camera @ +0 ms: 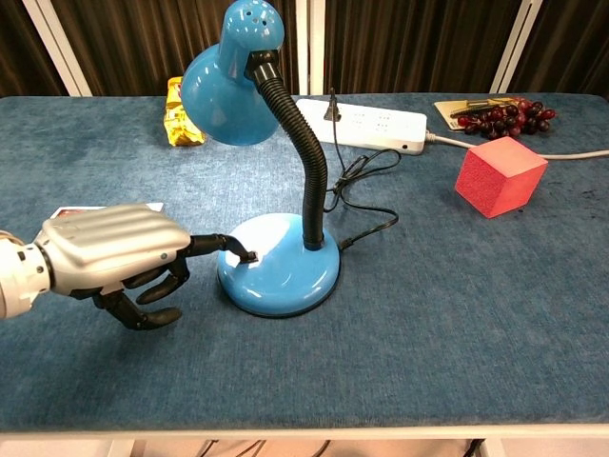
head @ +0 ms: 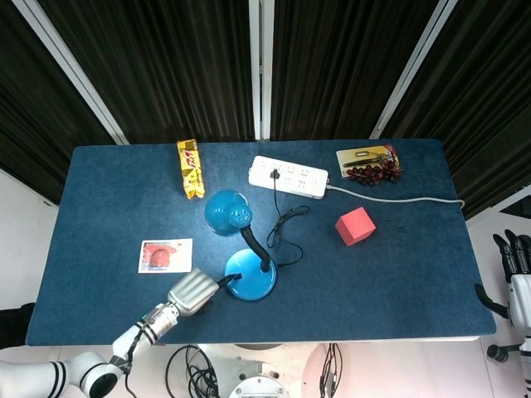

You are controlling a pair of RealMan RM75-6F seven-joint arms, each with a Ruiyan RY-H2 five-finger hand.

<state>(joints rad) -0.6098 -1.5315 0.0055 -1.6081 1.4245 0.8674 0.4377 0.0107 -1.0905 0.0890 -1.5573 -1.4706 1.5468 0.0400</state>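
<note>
- A table is carrying everything under a blue cloth
- A lamp is standing near the table's front edge, left of centre, its shade drooping leftward and its cord trailing back to a power strip
- The left hand is lying just left of the lamp base, one finger stretching out and pressing the switch on the base, the rest curling under and gripping nothing
- The right hand is hanging off the table's right side, fingers straight and apart, released
- A red cube is sitting well right of the lamp
- A card is lying behind the left hand
</note>
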